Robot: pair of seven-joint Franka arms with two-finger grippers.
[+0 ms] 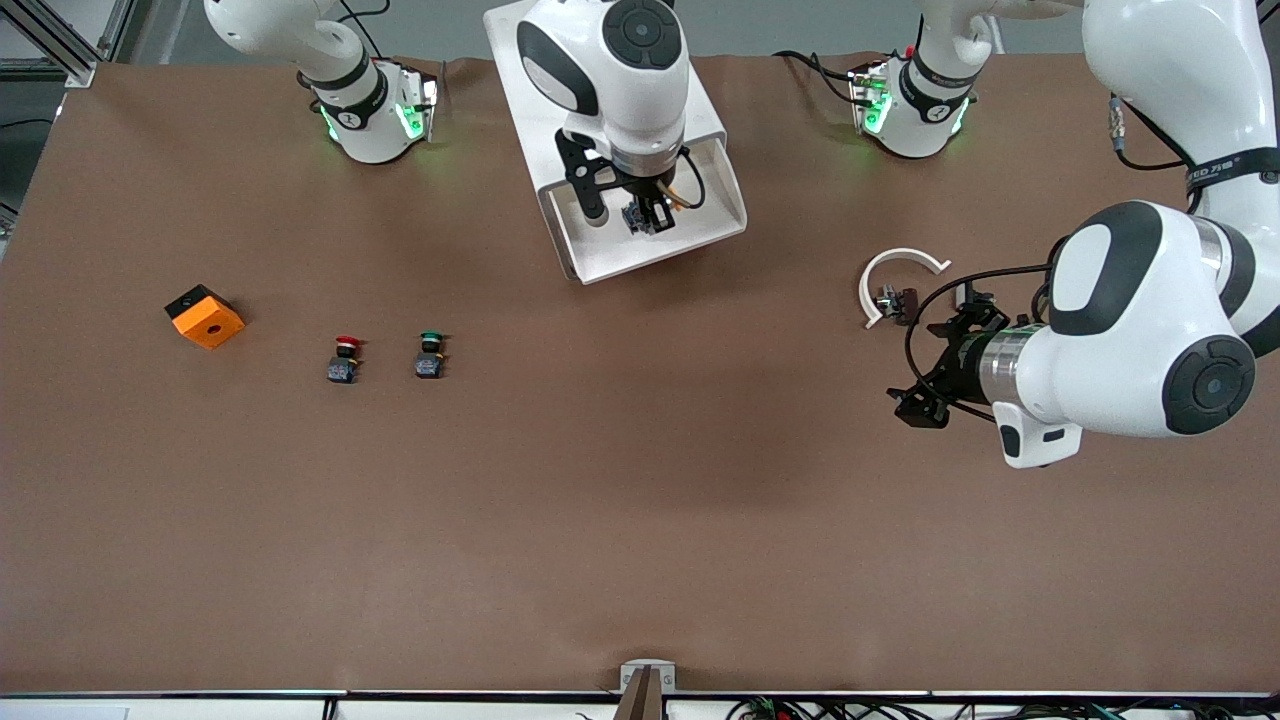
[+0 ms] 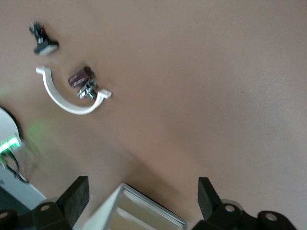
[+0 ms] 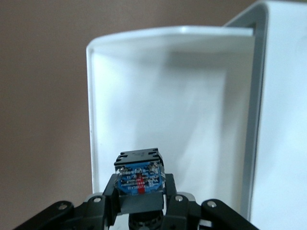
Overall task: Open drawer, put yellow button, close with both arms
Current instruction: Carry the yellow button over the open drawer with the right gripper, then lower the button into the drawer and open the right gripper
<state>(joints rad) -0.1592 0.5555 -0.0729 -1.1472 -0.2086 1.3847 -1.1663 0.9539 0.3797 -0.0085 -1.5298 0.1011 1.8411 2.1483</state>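
Observation:
The white cabinet (image 1: 520,90) stands near the arms' bases, and its top drawer (image 1: 620,262) is pulled out toward the front camera. My right gripper (image 1: 645,215) hangs over the drawer's white tray (image 3: 168,96). It is shut on a small button (image 3: 139,167) with a black body and a blue label. The button's cap is hidden by the fingers. My left gripper (image 1: 915,405) is open and empty, high over the table toward the left arm's end. Its fingers (image 2: 72,199) stand wide apart. A white box corner (image 2: 139,211) shows between them.
A red-capped button (image 1: 345,358) and a green-capped button (image 1: 431,353) stand toward the right arm's end, with an orange block (image 1: 205,316) beside them. A white arc piece (image 1: 900,256) with small dark parts (image 1: 897,300) lies beside the left gripper.

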